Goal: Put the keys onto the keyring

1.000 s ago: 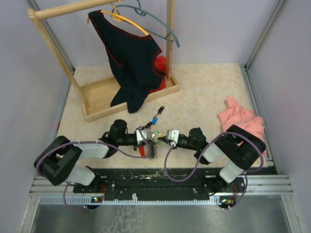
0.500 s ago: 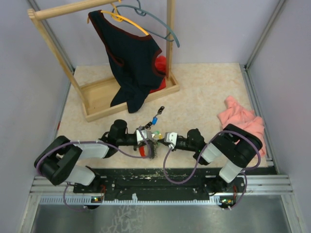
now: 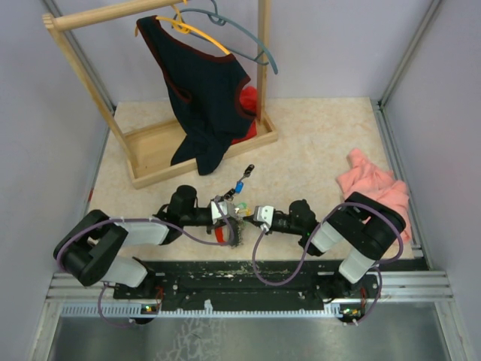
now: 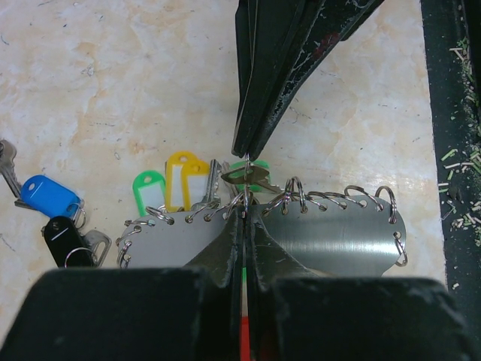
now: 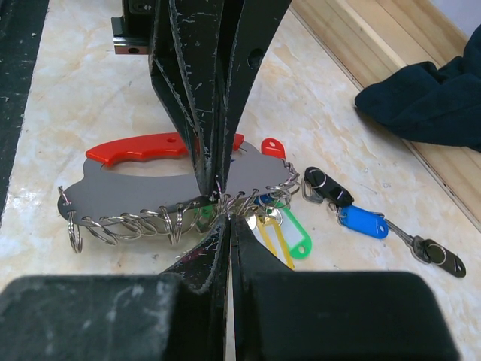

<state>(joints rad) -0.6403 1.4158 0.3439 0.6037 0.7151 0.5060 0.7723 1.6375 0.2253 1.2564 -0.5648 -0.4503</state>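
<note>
Left claw (image 4: pixel 244 219): jaws drawn narrow and clamped on the edge of the keyring (image 4: pixel 331 242), a grey plate with a red grip. The keyring is held up off the bench (image 4: pixel 150 68) in the lower centre of the left wrist view. A row of small split rings (image 5: pixel 143 223) runs along the plate edge.

Right claw (image 5: pixel 227 218): jaws likewise pressed narrow, tips meeting the left claw's tips at the ring row. Whether a ring or a key is pinched between them cannot be determined.

Keys: the green-tagged key (image 4: pixel 148 189) and yellow-tagged key (image 4: pixel 185 174) touch the ring row, just left of the claw tips. Their attachment cannot be confirmed. The black-tagged key (image 5: pixel 328 186) and blue-tagged key (image 5: pixel 363 221) lie apart from the plate, at the right of the right wrist view, and appear not yet fitted.

Assessment: threading is in progress, with at least these two keys outstanding.

A wooden clothes rack (image 3: pixel 154 147) stands in the upper left of the top view.
</note>
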